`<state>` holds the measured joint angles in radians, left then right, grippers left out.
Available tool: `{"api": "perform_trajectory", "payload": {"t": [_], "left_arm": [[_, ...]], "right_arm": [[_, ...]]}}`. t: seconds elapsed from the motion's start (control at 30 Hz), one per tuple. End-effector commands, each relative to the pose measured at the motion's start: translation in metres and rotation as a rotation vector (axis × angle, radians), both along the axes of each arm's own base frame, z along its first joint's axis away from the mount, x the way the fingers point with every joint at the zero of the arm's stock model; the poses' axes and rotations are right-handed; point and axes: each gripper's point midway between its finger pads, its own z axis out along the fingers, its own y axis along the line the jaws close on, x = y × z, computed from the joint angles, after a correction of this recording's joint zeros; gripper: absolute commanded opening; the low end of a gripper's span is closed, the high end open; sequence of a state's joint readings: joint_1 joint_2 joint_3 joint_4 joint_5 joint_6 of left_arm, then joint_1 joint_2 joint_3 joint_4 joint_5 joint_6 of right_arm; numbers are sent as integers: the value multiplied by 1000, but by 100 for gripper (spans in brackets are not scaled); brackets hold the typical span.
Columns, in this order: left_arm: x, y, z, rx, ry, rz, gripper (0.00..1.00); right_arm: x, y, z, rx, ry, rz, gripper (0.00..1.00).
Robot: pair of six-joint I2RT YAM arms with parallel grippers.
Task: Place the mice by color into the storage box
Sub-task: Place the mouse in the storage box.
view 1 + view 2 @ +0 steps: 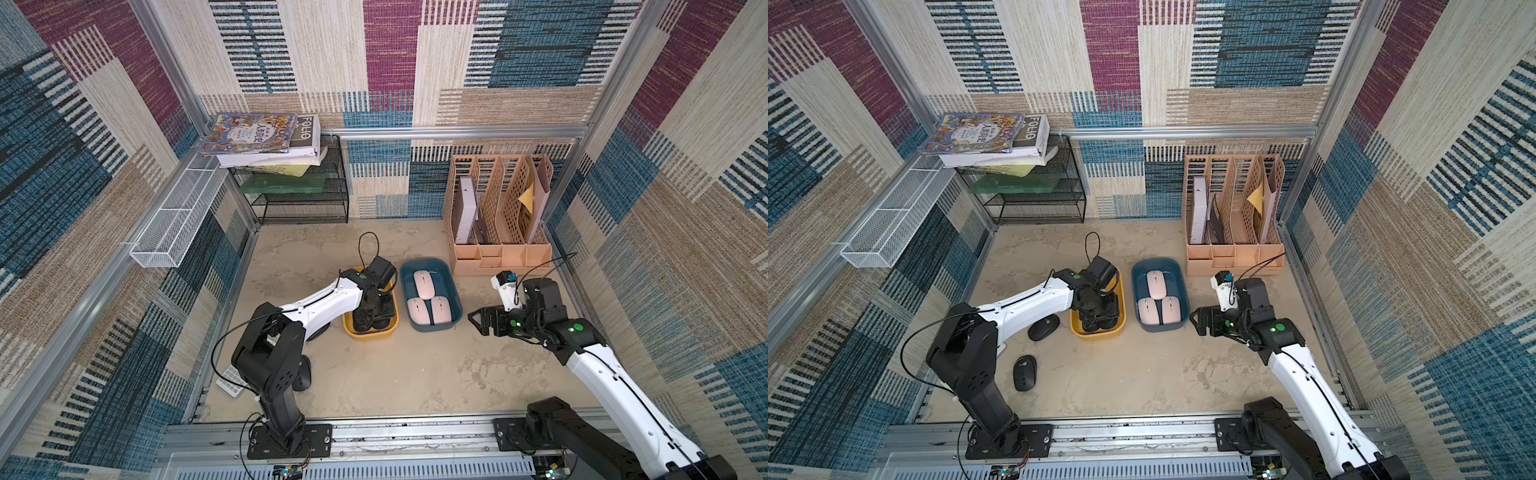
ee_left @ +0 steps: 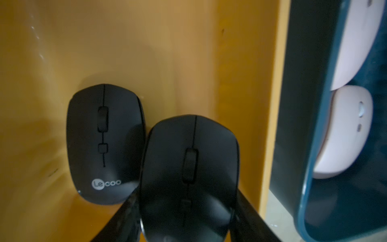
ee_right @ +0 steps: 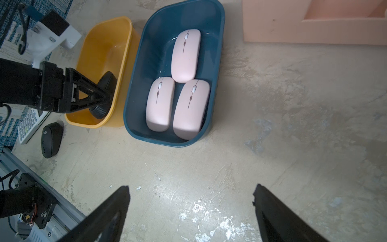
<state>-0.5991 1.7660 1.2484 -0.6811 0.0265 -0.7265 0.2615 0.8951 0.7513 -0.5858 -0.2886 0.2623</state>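
My left gripper (image 1: pixel 370 323) reaches down into the yellow storage box (image 1: pixel 370 336), shut on a black mouse (image 2: pixel 188 167) held by its sides. A second black mouse (image 2: pixel 104 144) lies on that box's floor right beside it. Three pink mice (image 1: pixel 424 284) (image 1: pixel 417 311) (image 1: pixel 441 309) lie in the blue storage box (image 1: pixel 434 328). Two more black mice (image 1: pixel 1043 327) (image 1: pixel 1025 372) rest on the table to the left, near my left arm. My right gripper (image 3: pixel 190 188) hovers open over bare table, right of the blue box, with nothing in it.
A white-and-grey calculator (image 1: pixel 230 380) lies by the left arm's base. At the back right stands a peach file organizer (image 1: pixel 498 232), and at the back left a black wire shelf (image 1: pixel 299 195) with books on it. A white mesh basket (image 1: pixel 174 224) hangs on the left wall.
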Motion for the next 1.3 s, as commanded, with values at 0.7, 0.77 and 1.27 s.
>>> {"api": "perform_trajectory", "payload": {"t": [0.7,0.77,1.27], "left_arm": [[5,-5,20,-37,-39,17,74],[5,-2,34,-43,-72,19,75],[-47,131,114,-9,-273,208,83]], "right_arm": [[0,4,2,14,-11,22,96],[0,4,2,16,-11,23,96],[-9,41,2,67,-2,177,96]]}}
